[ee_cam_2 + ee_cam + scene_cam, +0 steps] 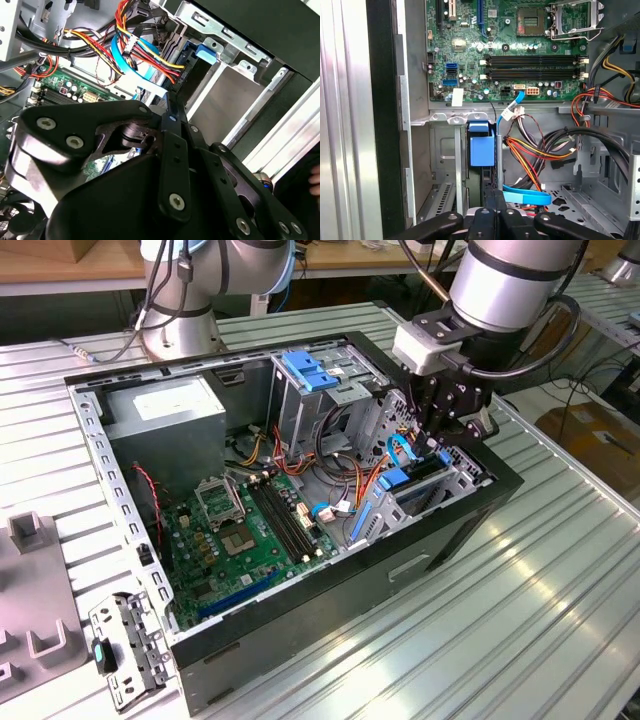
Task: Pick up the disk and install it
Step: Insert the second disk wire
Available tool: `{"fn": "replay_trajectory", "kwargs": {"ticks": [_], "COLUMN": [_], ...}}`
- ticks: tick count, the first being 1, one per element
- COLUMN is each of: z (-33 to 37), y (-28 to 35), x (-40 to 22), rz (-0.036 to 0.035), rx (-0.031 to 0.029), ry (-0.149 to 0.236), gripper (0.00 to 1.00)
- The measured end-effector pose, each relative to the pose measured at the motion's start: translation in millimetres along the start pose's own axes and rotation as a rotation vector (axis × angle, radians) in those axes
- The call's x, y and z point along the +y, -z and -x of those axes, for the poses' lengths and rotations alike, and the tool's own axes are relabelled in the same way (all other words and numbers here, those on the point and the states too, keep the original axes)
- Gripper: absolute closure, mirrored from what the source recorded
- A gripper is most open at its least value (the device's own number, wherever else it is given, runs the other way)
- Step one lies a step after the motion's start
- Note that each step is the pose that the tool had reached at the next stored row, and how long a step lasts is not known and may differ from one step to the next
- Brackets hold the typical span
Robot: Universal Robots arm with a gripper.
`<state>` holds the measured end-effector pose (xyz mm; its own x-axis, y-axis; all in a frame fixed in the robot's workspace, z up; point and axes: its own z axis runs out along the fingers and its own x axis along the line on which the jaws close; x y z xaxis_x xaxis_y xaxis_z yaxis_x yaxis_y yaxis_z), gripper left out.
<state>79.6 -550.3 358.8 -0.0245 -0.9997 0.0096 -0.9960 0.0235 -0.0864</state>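
One black gripper (447, 440) low over open computer case (420, 570), fingers closed on nothing, blue carrier seated upright in drive bay (445, 150), label print unreadable.

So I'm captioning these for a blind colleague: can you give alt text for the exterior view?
A robot arm's gripper reaches down into the drive bay at the exterior view's right of an open computer case lying on a ribbed metal table. Inside are a green motherboard, a grey power supply, coloured cables and a blue-tabbed drive cage.
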Motion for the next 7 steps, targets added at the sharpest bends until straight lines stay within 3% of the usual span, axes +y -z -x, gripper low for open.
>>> {"fn": "replay_trajectory", "kwargs": {"ticks": [7], "z": [0.0], "y": [1.3], "x": [-0.1], "rz": [0.0000], "rx": [0.0000], "ry": [0.000], "gripper": [0.89]}}
